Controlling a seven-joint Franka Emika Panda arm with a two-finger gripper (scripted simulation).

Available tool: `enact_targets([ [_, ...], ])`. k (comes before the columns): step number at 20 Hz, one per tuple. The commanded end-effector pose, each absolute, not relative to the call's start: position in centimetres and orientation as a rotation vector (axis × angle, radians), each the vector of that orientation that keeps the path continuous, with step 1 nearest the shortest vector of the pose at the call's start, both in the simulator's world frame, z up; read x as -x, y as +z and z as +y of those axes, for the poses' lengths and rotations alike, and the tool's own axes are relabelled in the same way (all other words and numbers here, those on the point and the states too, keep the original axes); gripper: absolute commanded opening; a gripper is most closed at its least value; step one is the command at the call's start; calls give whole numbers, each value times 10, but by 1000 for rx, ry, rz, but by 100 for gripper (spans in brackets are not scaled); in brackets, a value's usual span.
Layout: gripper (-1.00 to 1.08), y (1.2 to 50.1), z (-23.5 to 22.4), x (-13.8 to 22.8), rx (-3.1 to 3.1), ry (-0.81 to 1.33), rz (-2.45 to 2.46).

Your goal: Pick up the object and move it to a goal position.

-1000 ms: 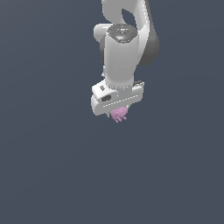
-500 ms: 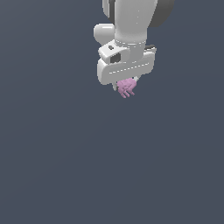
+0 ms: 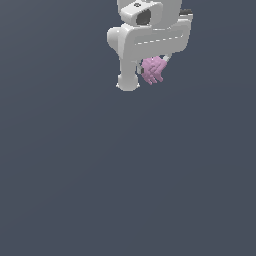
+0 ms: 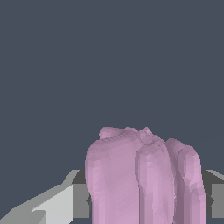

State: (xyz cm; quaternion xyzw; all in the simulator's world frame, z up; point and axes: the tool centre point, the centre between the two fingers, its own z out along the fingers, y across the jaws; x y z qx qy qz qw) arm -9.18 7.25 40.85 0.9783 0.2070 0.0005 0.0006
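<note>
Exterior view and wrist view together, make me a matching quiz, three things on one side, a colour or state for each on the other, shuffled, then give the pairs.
Things:
1. lumpy block
2. tool
3. background

Colour or state:
A. white, shut on something small
B. plain dark grey-blue
C. pale pink-lilac, ridged, held off the ground

Pairs: 1-C, 2-A, 3-B. The wrist view shows the block filling the space between the tool's grey fingers.

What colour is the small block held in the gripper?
Pale pink-lilac, with a ridged surface; the block shows best in the wrist view.
</note>
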Motion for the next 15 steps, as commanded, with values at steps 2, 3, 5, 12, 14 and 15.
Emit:
enact_targets([
  [2, -100, 427, 78, 101, -3073, 0, 649],
  [3, -100, 431, 79, 103, -3073, 0, 649],
  [5, -100, 437, 81, 106, -3073, 0, 649],
  [12, -100, 442, 82, 107, -3074, 0, 649],
  [14, -100, 440, 81, 105, -3074, 0, 649],
  [15, -100, 439, 81, 105, -3074, 0, 649],
])
